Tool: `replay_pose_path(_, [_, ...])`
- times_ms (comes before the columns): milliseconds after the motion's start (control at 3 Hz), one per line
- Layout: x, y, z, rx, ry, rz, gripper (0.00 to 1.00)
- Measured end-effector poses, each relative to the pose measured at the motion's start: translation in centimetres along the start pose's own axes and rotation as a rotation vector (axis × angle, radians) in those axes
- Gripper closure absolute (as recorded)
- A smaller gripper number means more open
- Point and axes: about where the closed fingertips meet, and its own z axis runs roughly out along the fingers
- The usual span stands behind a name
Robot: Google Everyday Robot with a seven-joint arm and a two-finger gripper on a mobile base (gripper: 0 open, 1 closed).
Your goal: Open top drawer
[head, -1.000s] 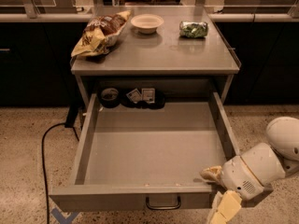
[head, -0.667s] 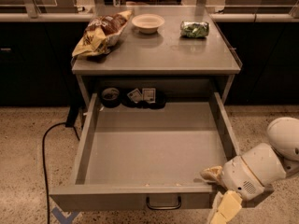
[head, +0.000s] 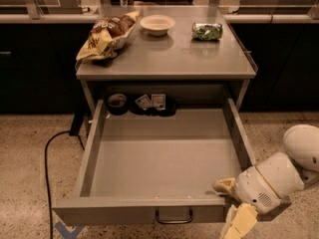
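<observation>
At the right front corner of the top drawer (head: 164,153), the gripper (head: 232,203) straddles the front wall. Its fingers (head: 224,184) are spread, one lying over the rim on the tray side, the other hanging outside the front face. Whether either pad presses the metal cannot be told. The top drawer stands pulled far out from under the desk (head: 164,63), its shallow tray empty but for a few dark items at the back and fully exposed. The task appears essentially complete.

Hazards from this state:

1. Over-travel. Further pull on the top drawer could run it against its stops or off its slides. Cause: continued retraction with the front wall caught between the fingers.
2. Snagging on withdrawal. The tray-side finger could hook the rim and jerk the top drawer sideways. Cause: backing away before lifting above the rim.
3. Skewing. Force is applied well right of the wire handle (head: 174,217), so an off-centre load could rack the slides.
4. Re-closing. Any forward nudge from the arm against the front face would push the top drawer back in.
5. Base motion near the top drawer's left side could catch the black cable (head: 47,153) on the floor.
</observation>
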Motion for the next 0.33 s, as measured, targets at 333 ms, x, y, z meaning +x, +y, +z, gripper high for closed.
replay_pose_path(333, [-0.08, -0.06, -0.02, 0.0, 0.0, 0.0, 0.0])
